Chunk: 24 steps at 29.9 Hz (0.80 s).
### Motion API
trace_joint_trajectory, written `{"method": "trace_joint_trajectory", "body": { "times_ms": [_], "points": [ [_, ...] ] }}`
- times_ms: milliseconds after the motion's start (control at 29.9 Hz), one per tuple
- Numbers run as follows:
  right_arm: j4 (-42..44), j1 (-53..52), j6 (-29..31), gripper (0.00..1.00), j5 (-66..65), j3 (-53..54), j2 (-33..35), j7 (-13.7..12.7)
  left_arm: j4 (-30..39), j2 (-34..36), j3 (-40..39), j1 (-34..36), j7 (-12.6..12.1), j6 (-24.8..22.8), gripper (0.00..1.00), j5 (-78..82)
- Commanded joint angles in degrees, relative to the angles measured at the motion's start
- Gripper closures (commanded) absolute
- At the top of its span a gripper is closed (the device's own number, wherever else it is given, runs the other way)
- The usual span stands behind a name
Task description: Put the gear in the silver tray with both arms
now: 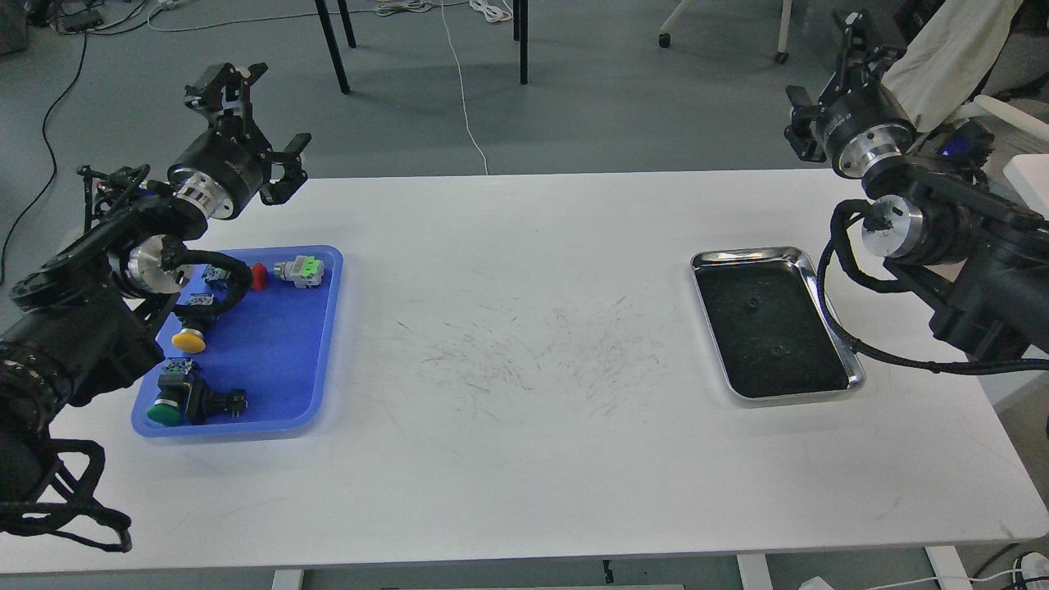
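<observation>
White rectangular table spans below both raised grippers. Shiny rectangular steel tray lies below the right gripper, two small dark gears on its floor. Blue plastic tray lies below the left gripper, fingers spread, empty; right gripper's state: fingers spread, empty.

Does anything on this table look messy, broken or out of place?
Nothing is spilled or broken. The white table has dark scuff marks across its middle. The shiny steel tray sits slightly askew to the table's edge, two small dark pieces on its floor. The push-buttons lie jumbled in the blue plastic tray.
</observation>
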<state>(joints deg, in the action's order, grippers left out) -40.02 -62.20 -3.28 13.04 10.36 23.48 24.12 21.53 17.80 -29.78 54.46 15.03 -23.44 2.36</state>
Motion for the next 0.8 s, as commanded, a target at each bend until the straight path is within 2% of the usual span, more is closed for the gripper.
{"method": "trace_joint_trajectory", "body": {
  "times_ms": [0, 602, 702, 769],
  "points": [
    [0.5, 0.0, -0.4, 0.01, 0.0, -0.2, -1.4, 0.0, -0.3, -0.4, 0.8, 0.2, 0.2, 0.0, 0.02, 0.2],
    [1.0, 1.0, -0.4, 0.01, -0.6, 3.0, -2.1, 0.0, 0.0, 0.4, -0.2, -1.1, 0.1, 1.4, 0.02, -0.3],
    [1.6, 1.4, -0.4, 0.01, -0.6, 3.9, -2.9, 0.1, -0.1, 0.4, -1.9, -1.1, -0.8, 1.2, 0.02, -1.4],
    [2.0, 1.4, -0.4, 0.01, -0.6, 4.3, -3.3, 0.1, -0.1, 0.2, -2.7, -1.1, -2.6, 1.1, 0.02, -2.0]
  ]
}}
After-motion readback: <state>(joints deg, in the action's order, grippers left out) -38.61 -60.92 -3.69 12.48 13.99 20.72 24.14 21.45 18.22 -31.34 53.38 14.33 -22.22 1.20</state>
